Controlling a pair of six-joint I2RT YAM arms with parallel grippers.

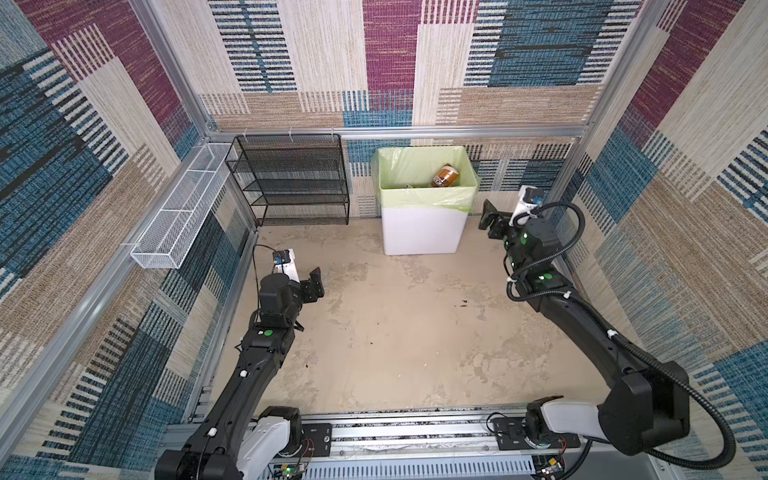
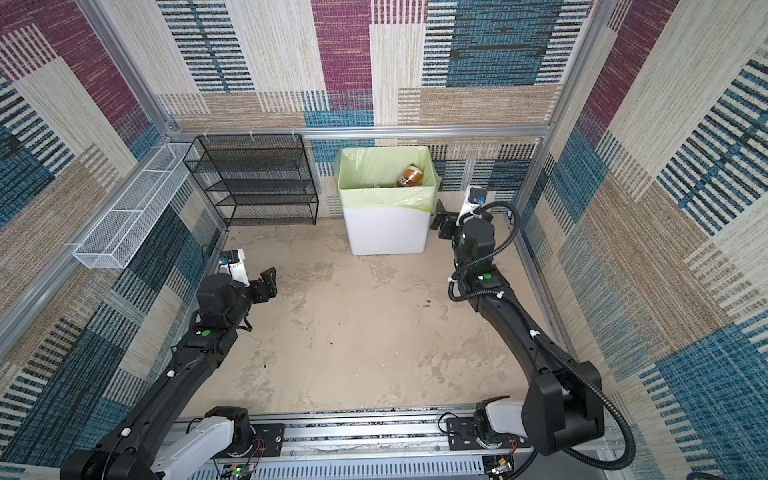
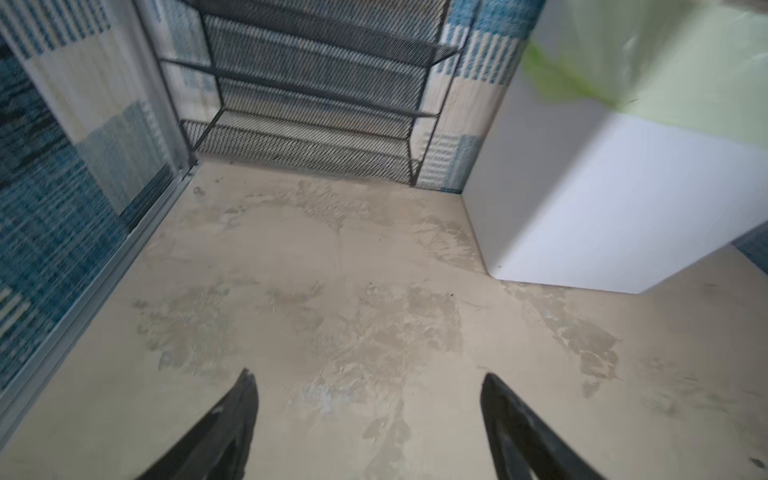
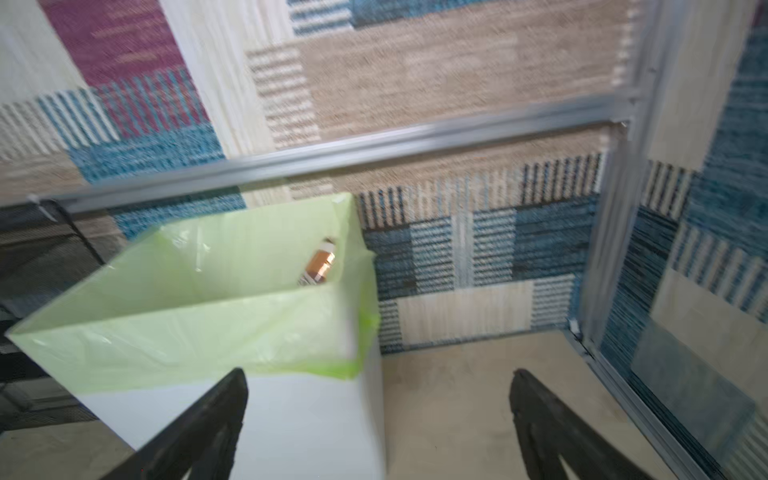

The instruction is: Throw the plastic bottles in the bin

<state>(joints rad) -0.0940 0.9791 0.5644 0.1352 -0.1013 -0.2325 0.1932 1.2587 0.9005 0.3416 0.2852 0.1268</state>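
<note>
Brown bottle in the green-lined bin, black mesh rack beside it, wire basket at left

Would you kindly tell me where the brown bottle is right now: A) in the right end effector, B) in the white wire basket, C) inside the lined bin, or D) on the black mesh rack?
C: the brown bottle lies inside the bin, below its rim.

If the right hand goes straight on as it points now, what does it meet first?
Likely the tall white plastic bin, near its corner under the pale green bag; depth is unclear.
</note>
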